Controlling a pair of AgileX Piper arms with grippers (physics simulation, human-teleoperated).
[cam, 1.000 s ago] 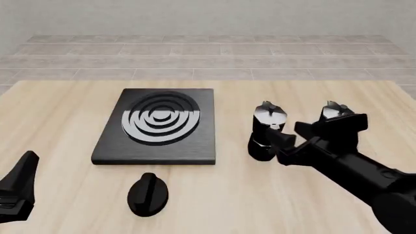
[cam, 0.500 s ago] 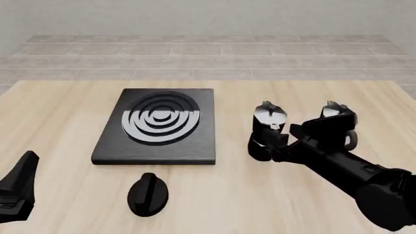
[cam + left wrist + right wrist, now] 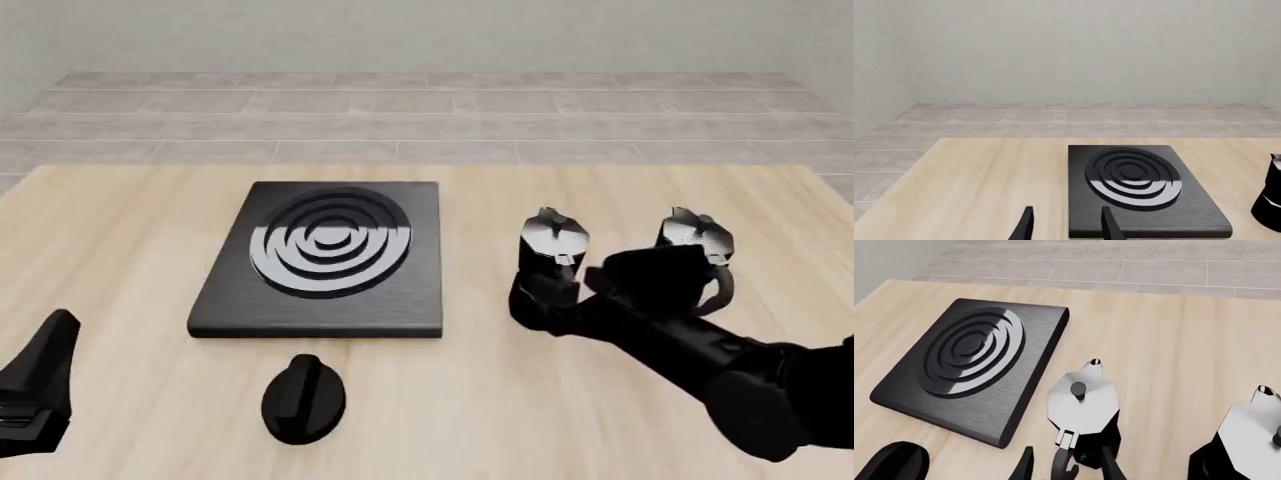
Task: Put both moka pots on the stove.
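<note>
The stove point(image 3: 327, 255) lies left of centre, with nothing on it. Two moka pots stand to its right: the nearer pot point(image 3: 551, 250) and the farther pot point(image 3: 694, 235), partly hidden behind my right arm. My right gripper point(image 3: 550, 303) is open, low at the nearer pot's base. In the right wrist view its fingers point(image 3: 1108, 466) stand on either side of that pot's point(image 3: 1081, 402) curved handle point(image 3: 1067, 467), not closed on it. The other pot point(image 3: 1247, 440) and the stove point(image 3: 967, 367) show there too. My left gripper point(image 3: 40, 385) is open and empty at the front left point(image 3: 1066, 225).
A low black oval knob point(image 3: 303, 398) lies on the wooden table point(image 3: 120, 250) in front of the stove; it also shows in the right wrist view point(image 3: 897, 462). The left wrist view shows the stove point(image 3: 1134, 185) and a pot at its edge point(image 3: 1271, 200).
My right arm has dropped lower and pushed forward, bringing the open gripper around the nearer pot's handle. The pots, stove and left arm have not moved.
</note>
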